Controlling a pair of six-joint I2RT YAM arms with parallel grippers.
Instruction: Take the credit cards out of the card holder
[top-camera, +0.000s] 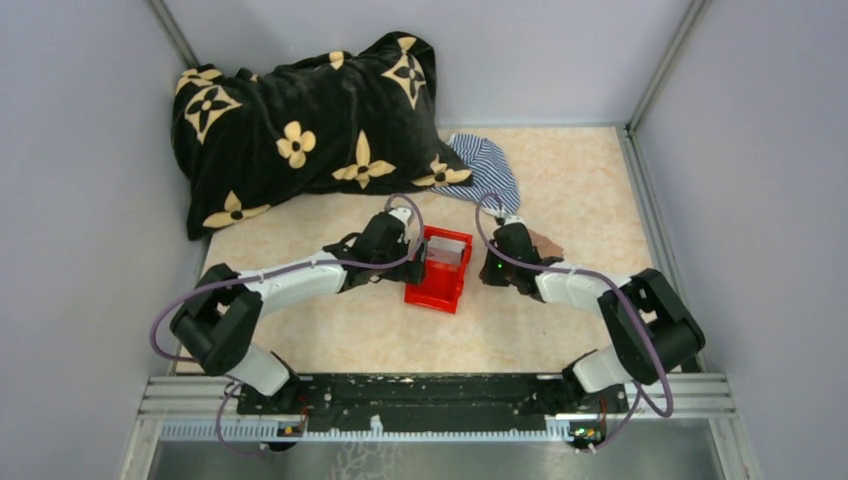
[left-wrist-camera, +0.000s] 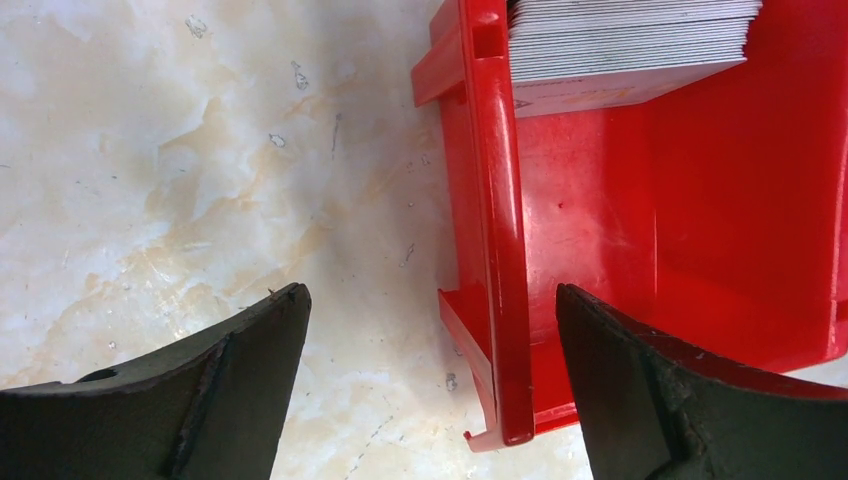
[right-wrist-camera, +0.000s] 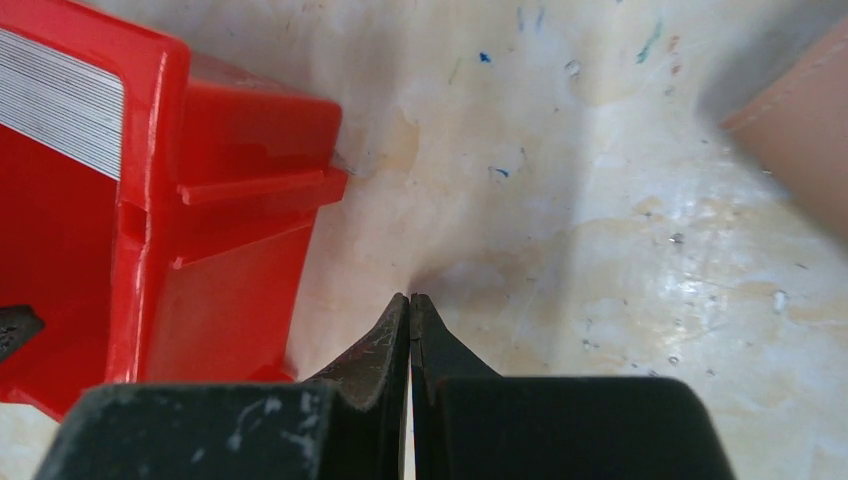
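Bright, even light, soft shadows, wrist views blurred at near edges

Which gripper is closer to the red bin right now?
Left. The left gripper straddles a side wall of the red bin, fingers open; the right gripper is shut beside it, apart.

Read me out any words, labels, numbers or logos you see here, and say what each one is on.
No text can be read.
Stack of cards in the red bin: faint orange print on one face, too blurred to read.
Black cushion: flower motifs only, no letters.
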